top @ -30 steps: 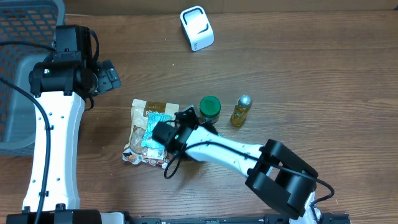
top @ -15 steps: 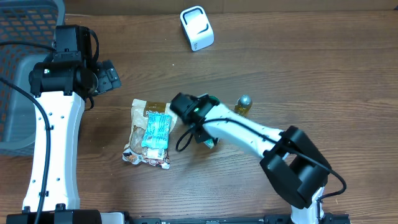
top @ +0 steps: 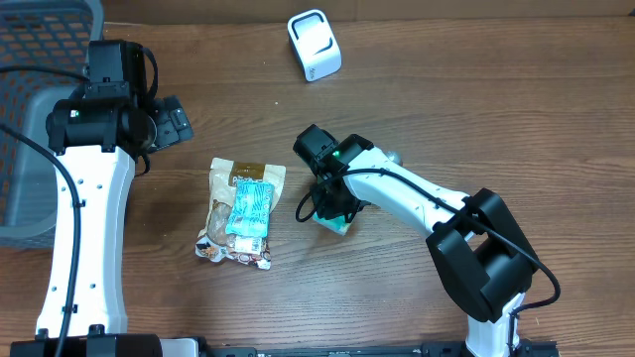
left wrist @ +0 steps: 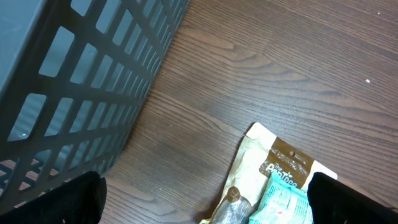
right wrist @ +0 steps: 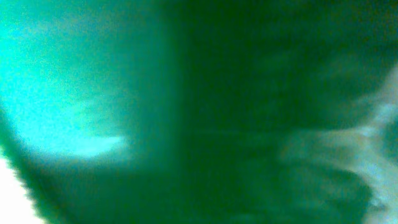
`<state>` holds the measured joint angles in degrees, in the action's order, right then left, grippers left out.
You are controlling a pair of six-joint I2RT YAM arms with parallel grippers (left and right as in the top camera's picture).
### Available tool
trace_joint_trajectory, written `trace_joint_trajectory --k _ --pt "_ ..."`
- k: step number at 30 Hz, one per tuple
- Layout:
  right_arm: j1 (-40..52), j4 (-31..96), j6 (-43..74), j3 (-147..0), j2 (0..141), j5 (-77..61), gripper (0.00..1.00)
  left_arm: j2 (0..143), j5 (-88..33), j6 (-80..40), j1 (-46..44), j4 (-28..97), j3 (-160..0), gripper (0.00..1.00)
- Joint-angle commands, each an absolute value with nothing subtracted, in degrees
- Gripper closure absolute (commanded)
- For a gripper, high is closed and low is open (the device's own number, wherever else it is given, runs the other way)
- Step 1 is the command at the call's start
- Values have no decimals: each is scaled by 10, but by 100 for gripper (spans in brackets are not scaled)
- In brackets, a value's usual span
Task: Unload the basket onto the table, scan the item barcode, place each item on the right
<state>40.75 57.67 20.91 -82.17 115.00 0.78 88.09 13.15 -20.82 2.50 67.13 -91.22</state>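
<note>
Right tool (top: 332,201) hangs over the green-lidded jar (top: 335,223) on the table (top: 516,119) beside the snack pouch (top: 241,210), grip impossible to tell; the jar looks rigid, smooth and probably light, best pinched across its round body.

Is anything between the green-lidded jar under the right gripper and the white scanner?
Nothing visible does. Bare table lies between the jar and the scanner; the snack bag sits off to the side.
</note>
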Motion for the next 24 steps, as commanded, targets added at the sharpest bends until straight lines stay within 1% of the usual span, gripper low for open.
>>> trace_joint_trajectory --k 1,6,9,17,19,24 --pt "408 560 205 -817 1131 -90 70 878 139 -201 26 671 -917 0" --pt "409 538 205 -817 1130 -125 67 878 139 -201 26 671 -917 0" --pt "409 558 195 -839 1125 -134 67 878 139 -201 26 671 -917 0" --pt "408 596 159 -869 1103 -60 66 878 139 -201 26 671 -917 0" --pt "408 596 132 -853 1104 -60 60 878 139 -201 26 671 -917 0" --pt "408 569 121 -809 1105 -46 58 878 139 -201 26 671 -917 0"
